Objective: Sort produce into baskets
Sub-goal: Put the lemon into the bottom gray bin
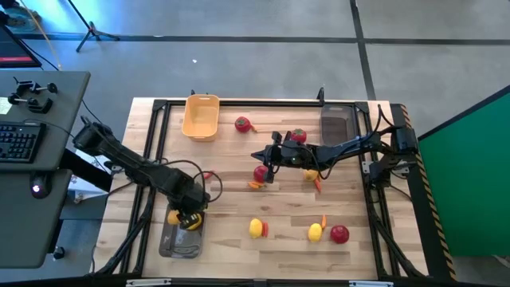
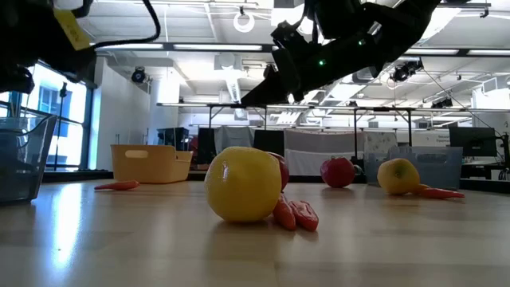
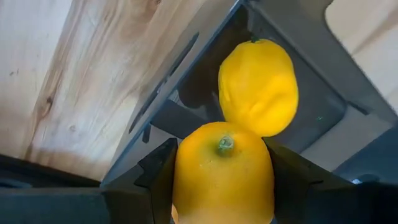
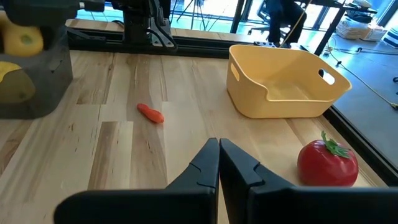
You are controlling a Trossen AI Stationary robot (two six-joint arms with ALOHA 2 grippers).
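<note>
My left gripper (image 1: 190, 217) hangs over the dark grey tray (image 1: 180, 239) at the table's near left corner, shut on an orange. A lemon (image 3: 258, 87) lies on that tray's floor just below it. My right gripper (image 4: 219, 155) is shut on nothing and hovers level above the table's middle (image 1: 259, 155). Loose on the boards are lemons (image 1: 256, 228), an orange, red fruits (image 1: 242, 123) and carrot pieces (image 1: 209, 175). The yellow basket (image 1: 201, 116) stands at the far left, and another grey tray (image 1: 338, 121) at the far right. My left gripper pinches the orange's two opposite sides (image 3: 180, 180) between its fingers (image 3: 158, 171). The fingers come from above, pointing steeply down. The orange is clear of the table, over the tray's inside. Whether it touches the lemon below, I cannot tell.
Near my right gripper lie a red fruit (image 1: 261, 173), an orange (image 1: 311, 174) and a carrot piece (image 1: 255, 185); another red fruit (image 1: 298, 135) sits beside that arm. A lemon (image 1: 315, 232) and a red fruit (image 1: 339, 233) lie near the front. A black frame (image 1: 239, 102) edges the table.
</note>
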